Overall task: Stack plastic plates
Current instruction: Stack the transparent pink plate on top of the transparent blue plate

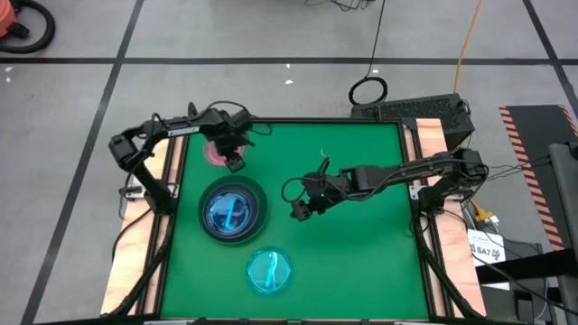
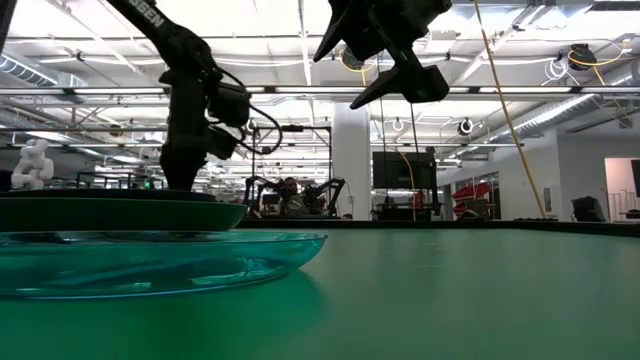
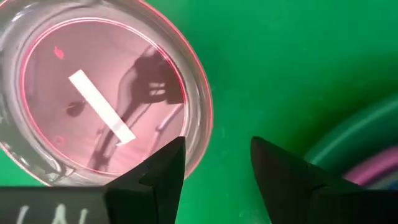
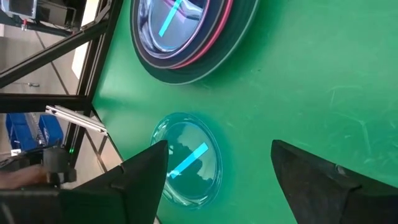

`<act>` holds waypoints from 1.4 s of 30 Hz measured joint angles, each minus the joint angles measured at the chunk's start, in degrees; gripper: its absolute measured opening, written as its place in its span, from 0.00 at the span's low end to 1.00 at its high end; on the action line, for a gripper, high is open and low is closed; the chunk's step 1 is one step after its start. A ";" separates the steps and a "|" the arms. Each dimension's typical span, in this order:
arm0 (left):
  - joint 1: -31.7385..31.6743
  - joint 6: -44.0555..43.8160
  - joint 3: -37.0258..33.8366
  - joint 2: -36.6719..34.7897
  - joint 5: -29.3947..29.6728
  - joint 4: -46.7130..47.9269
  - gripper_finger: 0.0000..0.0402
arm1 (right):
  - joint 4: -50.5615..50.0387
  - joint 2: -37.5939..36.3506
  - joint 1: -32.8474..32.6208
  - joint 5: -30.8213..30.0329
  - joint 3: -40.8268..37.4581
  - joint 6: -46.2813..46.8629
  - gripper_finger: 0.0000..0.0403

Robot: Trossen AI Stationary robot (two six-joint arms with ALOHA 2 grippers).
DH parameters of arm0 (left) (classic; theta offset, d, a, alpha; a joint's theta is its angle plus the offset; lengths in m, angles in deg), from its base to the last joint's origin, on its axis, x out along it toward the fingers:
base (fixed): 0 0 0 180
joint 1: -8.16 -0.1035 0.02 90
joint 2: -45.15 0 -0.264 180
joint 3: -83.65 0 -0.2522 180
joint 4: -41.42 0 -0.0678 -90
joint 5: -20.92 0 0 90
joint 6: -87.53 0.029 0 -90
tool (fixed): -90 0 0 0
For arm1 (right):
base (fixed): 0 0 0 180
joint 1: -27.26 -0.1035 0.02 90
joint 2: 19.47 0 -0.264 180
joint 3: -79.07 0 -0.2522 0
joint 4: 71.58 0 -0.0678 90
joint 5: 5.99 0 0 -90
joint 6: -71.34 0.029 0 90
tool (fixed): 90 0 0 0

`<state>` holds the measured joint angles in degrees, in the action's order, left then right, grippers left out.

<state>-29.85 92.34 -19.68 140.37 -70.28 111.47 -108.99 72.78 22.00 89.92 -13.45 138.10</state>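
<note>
Nearest the low camera sits the lone cyan plate (image 2: 150, 262), at the table's (image 1: 361, 235) front edge. Largest item: the stack (image 1: 232, 210), a dark grey plate with pink and cyan ones nested inside, left of centre. Smallest: the translucent pink plate (image 3: 102, 93), far-left corner. My left gripper (image 3: 214, 165) hangs over that plate's rim, fingers narrowly parted, empty; the stack lies just beside it, toward the front. My right gripper (image 4: 217, 174) hovers mid-table, spread wide, empty. Nothing obstructs.
</note>
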 joint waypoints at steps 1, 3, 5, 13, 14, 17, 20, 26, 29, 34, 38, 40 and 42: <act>0.85 -0.91 0.00 0.74 1.43 -0.17 0.46 | 0.01 0.00 0.00 0.00 0.00 0.00 0.69; 2.34 -2.48 0.00 2.07 3.00 -0.65 0.46 | -0.01 0.00 0.00 0.08 0.00 0.00 0.69; 3.79 -4.38 0.00 3.18 4.58 -1.38 0.46 | -0.01 0.00 0.01 0.11 0.00 -0.03 0.69; 7.00 -8.85 0.00 6.49 9.79 -5.52 0.46 | -0.01 0.00 0.02 0.15 0.00 -0.13 0.69; 7.12 -9.16 0.00 6.91 9.85 -5.85 0.46 | -0.03 0.00 0.02 0.15 0.00 -0.13 0.69; 7.33 -9.84 0.02 8.12 10.39 -6.26 0.45 | -0.04 0.00 0.02 0.15 0.00 -0.15 0.69; 7.31 -9.69 0.06 9.26 10.49 -6.91 0.40 | -0.19 0.00 0.02 0.15 0.00 -0.21 0.69; 7.39 -10.04 0.12 9.58 10.84 -7.36 0.27 | -0.97 0.00 0.02 0.35 0.00 -0.61 0.69; 7.31 -10.55 0.24 9.68 11.94 -7.23 0.25 | -1.35 0.00 0.02 0.37 0.00 -0.61 0.69; 7.30 -8.40 0.24 9.71 13.51 -7.52 0.24 | -1.59 0.00 0.02 0.39 0.00 -1.36 0.69; 6.92 -6.59 0.24 9.73 14.28 -7.89 0.22 | -1.59 0.00 0.02 0.37 0.00 -1.46 0.69; 6.87 -5.98 0.24 9.73 14.27 -7.89 0.16 | -1.59 -0.01 0.02 0.37 0.00 -1.48 0.69; 6.87 -5.56 0.24 9.73 14.28 -7.95 0.08 | -1.59 0.00 0.02 0.39 0.00 -1.49 0.69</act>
<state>-22.98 86.78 -19.44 150.09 -56.00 103.52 -110.58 72.78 22.03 90.31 -13.45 136.61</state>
